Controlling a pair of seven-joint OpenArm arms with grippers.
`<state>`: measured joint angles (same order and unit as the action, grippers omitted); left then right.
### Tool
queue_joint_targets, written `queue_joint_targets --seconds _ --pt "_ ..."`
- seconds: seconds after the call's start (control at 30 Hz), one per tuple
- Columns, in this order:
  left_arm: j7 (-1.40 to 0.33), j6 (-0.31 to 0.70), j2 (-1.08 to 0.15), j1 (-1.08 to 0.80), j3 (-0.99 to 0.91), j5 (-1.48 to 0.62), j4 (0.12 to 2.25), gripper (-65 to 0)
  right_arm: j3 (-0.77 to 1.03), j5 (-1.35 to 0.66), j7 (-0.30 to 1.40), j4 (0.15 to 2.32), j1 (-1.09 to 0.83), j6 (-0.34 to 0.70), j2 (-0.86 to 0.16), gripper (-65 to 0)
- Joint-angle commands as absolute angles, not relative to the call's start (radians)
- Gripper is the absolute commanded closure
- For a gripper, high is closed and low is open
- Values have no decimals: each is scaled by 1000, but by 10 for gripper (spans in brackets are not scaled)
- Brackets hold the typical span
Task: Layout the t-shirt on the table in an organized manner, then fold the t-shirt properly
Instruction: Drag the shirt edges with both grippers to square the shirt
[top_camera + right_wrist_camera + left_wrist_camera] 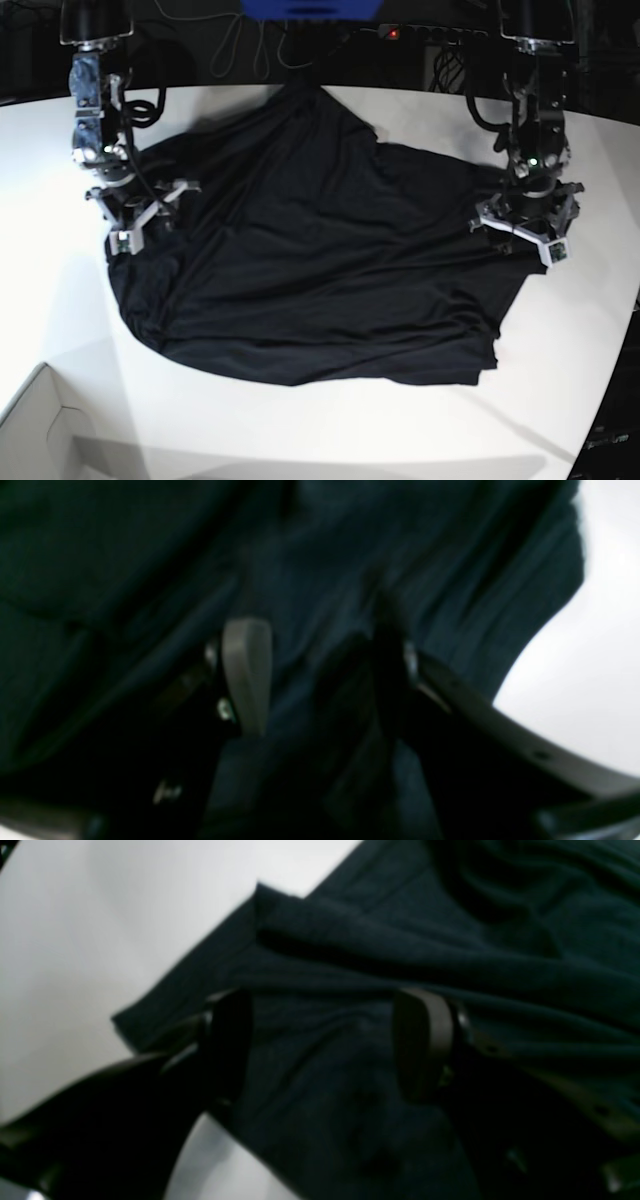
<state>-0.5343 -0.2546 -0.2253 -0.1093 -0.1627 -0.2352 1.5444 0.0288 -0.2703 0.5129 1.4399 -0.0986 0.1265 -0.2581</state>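
Observation:
The black t-shirt [320, 260] lies spread but wrinkled on the white table [300, 430], with folds along its near hem. My left gripper [520, 238] sits at the shirt's right edge in the base view. In the left wrist view the left gripper [327, 1040] is open, its fingers apart over the t-shirt [400, 940], with table [75, 940] showing beside a cloth corner. My right gripper [140, 222] hovers over the shirt's left edge. Seen from the right wrist, the right gripper [320, 680] is open too, held above the t-shirt [350, 555], table [600, 655] at right.
A pale cardboard box corner [40, 430] juts in at the front left. Cables [250, 50] and a blue object [310, 8] lie behind the table's far edge. The table's curved edge [610, 400] runs down the right side.

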Motion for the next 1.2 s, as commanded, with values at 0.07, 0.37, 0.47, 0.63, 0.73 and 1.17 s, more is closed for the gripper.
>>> queue_joint_targets --seconds 0.07,0.37,0.47,0.63,0.73,1.17 --pt "-518 -257 -237 -79 -168 -228 1526 -423 70 -255 529 1325 -39 114 -289 -329" --pt "-518 -257 -236 -85 -166 -228 1511 -423 71 -255 455 1079 162 116 -377 -329" --pt "-518 -257 -237 -85 -168 -228 1532 -423 70 -255 453 1004 246 116 -390 -331" --pt "-519 -257 -237 -48 -166 -228 1544 -423 -31 -254 417 872 375 116 -403 -331" --pt "-526 -257 -229 -12 -162 -228 1535 -423 -64 -254 371 843 409 116 -410 -330" --pt "-527 -257 -193 -10 -160 -229 1535 -423 44 -257 469 1319 219 111 -427 -331"
